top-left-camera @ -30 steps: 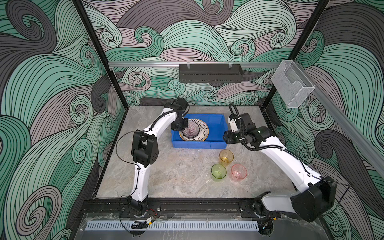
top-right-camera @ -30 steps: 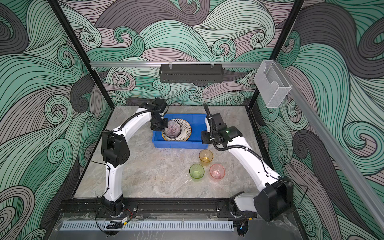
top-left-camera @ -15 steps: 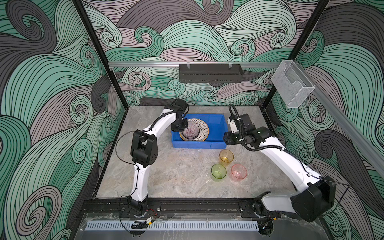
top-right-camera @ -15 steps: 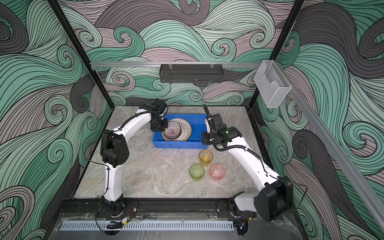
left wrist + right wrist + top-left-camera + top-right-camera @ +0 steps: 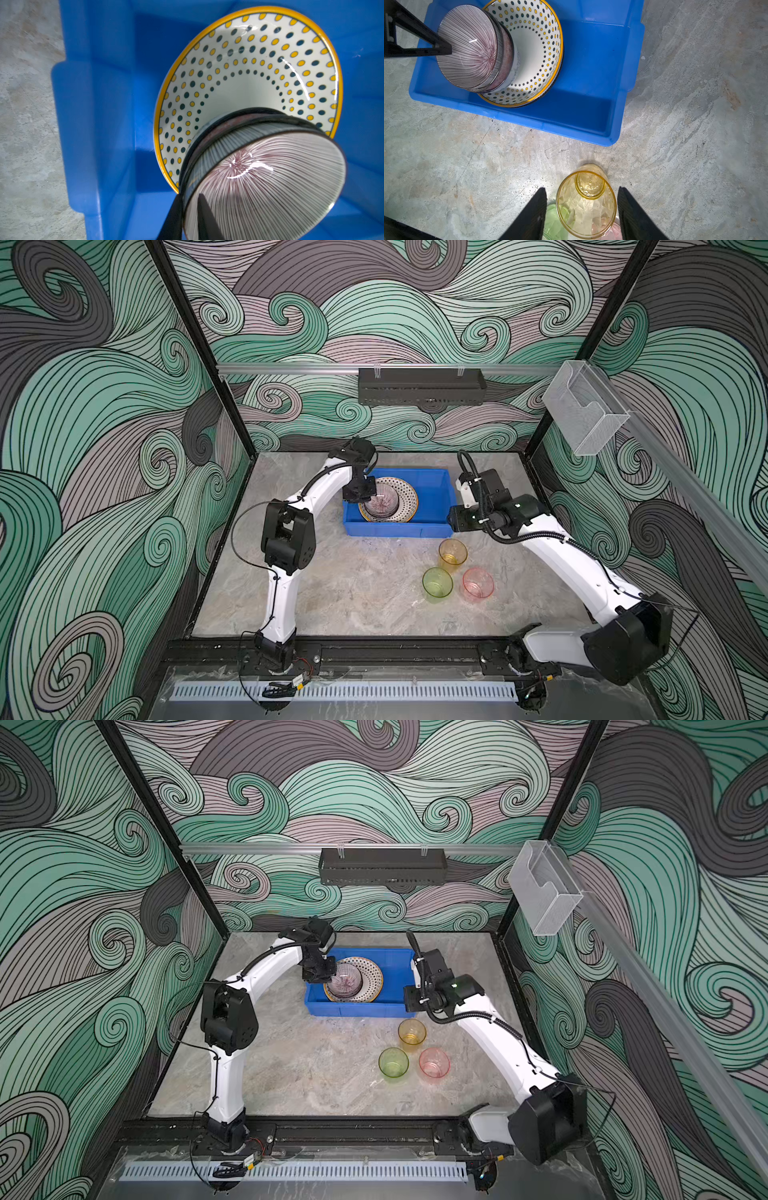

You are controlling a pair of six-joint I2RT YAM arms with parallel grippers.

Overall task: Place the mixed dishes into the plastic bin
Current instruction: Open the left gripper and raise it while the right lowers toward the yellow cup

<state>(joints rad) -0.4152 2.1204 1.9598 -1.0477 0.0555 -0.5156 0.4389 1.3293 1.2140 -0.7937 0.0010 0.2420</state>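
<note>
resting in bin: dotted plate, striped bowl. 3 cups stand outside. left gripper slightly open astride bowl rim; right gripper open.

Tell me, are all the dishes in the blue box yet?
Done: the yellow-dotted round plate and stacked bowls sit in the blue plastic bin. In hand: the left tool straddles the rim of the striped top bowl. Left: translucent orange cup before the open right tool, green cup, pink cup.

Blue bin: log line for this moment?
blue bin: dotted plate, striped bowl inside | left gripper: astride bowl rim, grip unclear | right gripper: open, flanking orange cup | green cup, pink cup: outside
</note>
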